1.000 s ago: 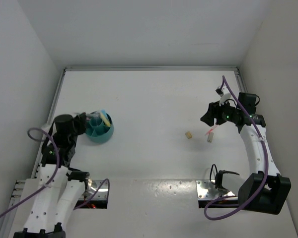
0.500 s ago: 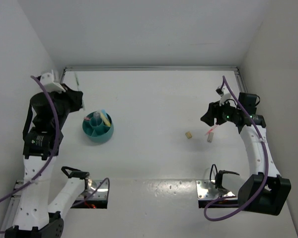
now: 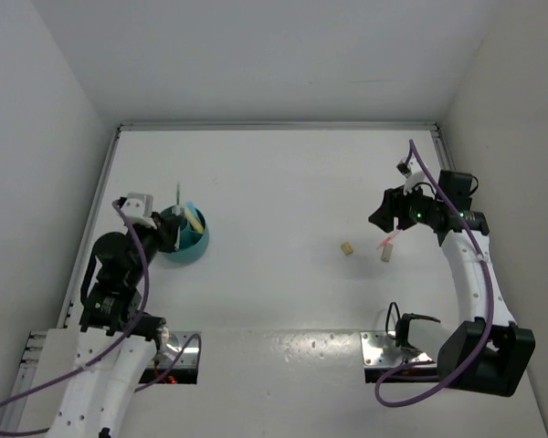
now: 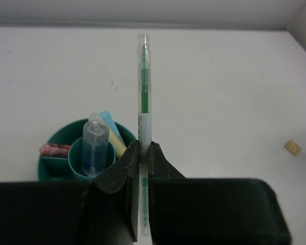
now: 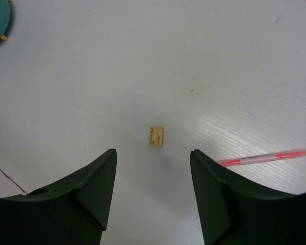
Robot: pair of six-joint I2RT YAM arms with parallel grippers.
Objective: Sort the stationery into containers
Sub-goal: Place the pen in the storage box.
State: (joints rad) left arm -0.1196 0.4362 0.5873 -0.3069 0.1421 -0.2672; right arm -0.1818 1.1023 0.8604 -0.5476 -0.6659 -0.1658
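- Pinched tight in the left hand (image 4: pixel 143 153): a thin clear pen with a green core (image 4: pixel 144 92), standing straight up out of the fingers
- Seen from the left wrist, held right at the teal holder (image 4: pixel 50 143), lined up with its right rim
- In the holder's central tube, a clear-capped marker (image 4: pixel 95 140); against the tube, a pale blue piece (image 4: pixel 108 122) and a yellow one (image 4: pixel 118 147); in the left compartment, something pink (image 4: pixel 54 149)
- Far right of the holder, over the bare bench (image 5: pixel 92 61): the right hand (image 5: pixel 152 159), spread wide and gripping nothing
- Flat on the bench, well away from the holder: a small tan block (image 5: pixel 156 136) and, just beyond it, a thin pink pen (image 5: pixel 265 157)
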